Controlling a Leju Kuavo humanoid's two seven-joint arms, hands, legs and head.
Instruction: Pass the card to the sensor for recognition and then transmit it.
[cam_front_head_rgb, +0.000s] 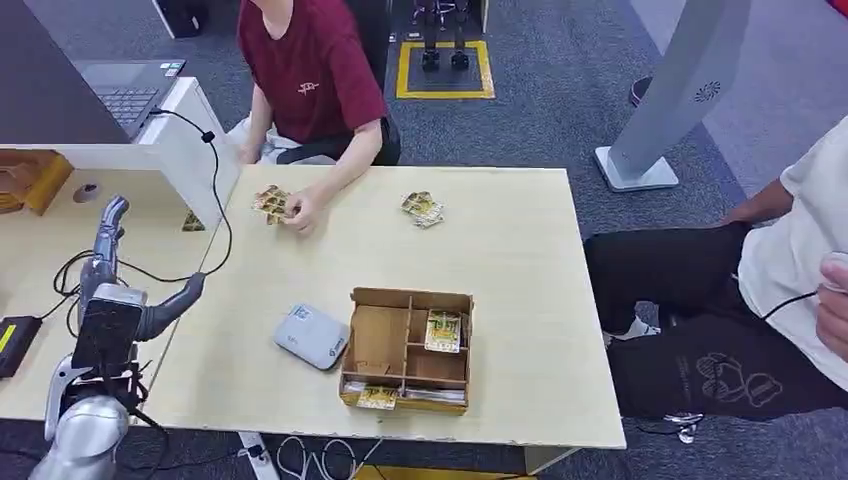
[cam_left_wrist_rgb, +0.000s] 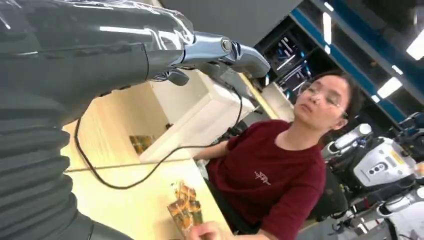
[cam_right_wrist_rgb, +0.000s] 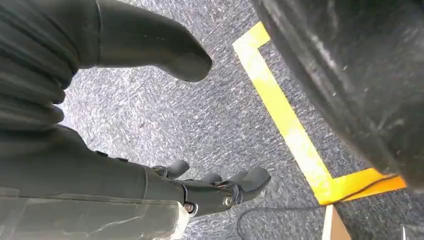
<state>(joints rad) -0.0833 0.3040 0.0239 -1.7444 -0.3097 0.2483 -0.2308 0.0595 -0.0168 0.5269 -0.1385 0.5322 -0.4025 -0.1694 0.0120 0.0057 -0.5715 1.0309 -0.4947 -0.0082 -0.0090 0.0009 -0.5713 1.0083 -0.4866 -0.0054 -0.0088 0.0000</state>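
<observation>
The seated person is cut off by the head view's right edge; card print is unreadable.

Open laptop on white counter; black cable trailing down; person in maroon shirt seated behind table; yellow floor marking beyond.

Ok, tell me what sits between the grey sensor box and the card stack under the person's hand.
Bare tabletop, going by the head view. Nothing rests on the stretch from the grey sensor box up to the card stack that the person's hand touches.
</observation>
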